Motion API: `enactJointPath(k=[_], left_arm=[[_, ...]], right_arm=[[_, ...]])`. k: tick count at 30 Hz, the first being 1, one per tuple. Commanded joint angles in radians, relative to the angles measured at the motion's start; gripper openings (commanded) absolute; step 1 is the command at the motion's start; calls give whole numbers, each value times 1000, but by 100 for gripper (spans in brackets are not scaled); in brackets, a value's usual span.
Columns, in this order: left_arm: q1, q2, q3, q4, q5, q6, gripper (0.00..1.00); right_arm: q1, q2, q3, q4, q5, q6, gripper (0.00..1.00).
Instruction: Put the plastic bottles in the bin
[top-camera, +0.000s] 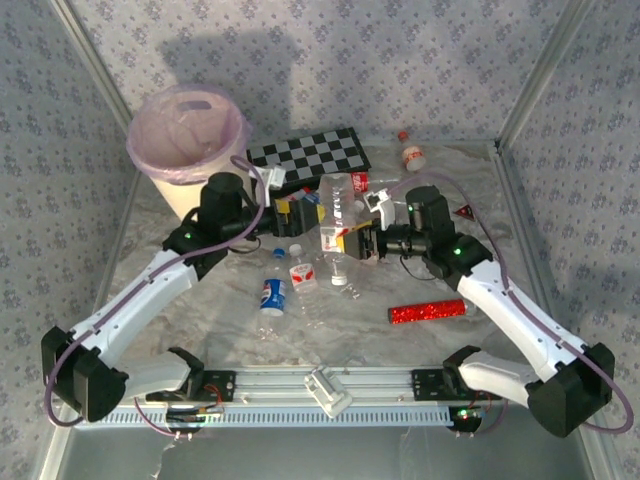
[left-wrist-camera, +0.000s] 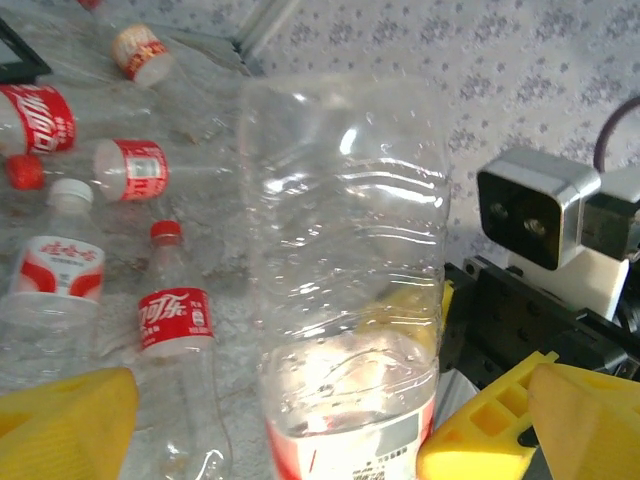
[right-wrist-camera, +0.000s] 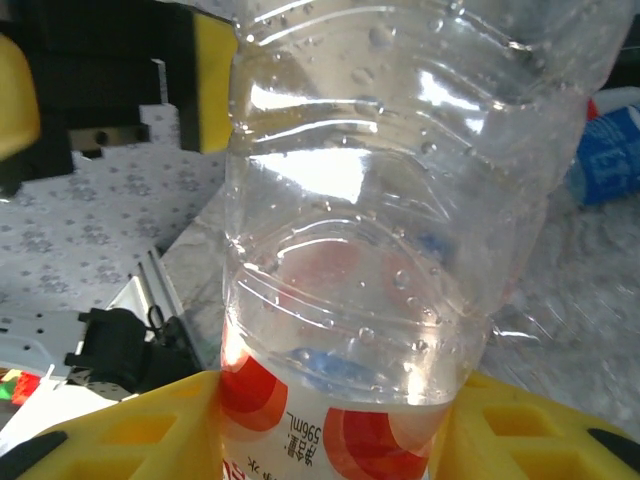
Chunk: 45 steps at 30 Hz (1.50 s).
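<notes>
A large clear plastic bottle with a red and white label hangs over the table's middle, pinched at the label by my right gripper, which is shut on it. My left gripper stands open around the same bottle; neither finger touches the bottle. Several small bottles lie on the table: a blue-labelled one, a red-and-white one, red-labelled ones. The cream bin with its pink liner stands at the back left, behind my left arm.
A black-and-white checkerboard lies at the back centre. A red glittery tube lies front right. One more bottle rests near the back right post. Patterned walls and metal posts close the table in.
</notes>
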Motion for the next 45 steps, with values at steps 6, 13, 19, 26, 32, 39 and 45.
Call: enactJointPath(k=[6, 13, 19, 26, 32, 39, 45], left_arm=[[-56, 73, 24, 41, -9, 22, 100], [-79, 101, 35, 55, -27, 31, 80], [-78, 96, 56, 24, -56, 40, 61], [-35, 66, 152, -142, -111, 144, 52], [127, 0, 336, -332, -184, 289, 46], [406, 18, 497, -318, -297, 309, 13], [533, 117, 609, -298, -372, 348, 0]], right_arm=[[39, 9, 15, 94, -52, -18, 48], [54, 34, 27, 105, -24, -17, 47], [60, 51, 34, 98, -13, -29, 53], [14, 7, 27, -18, 4, -65, 100], [-89, -96, -41, -145, 156, -4, 100], [-108, -126, -128, -234, 320, 94, 100], [-109, -141, -149, -260, 330, 149, 100]])
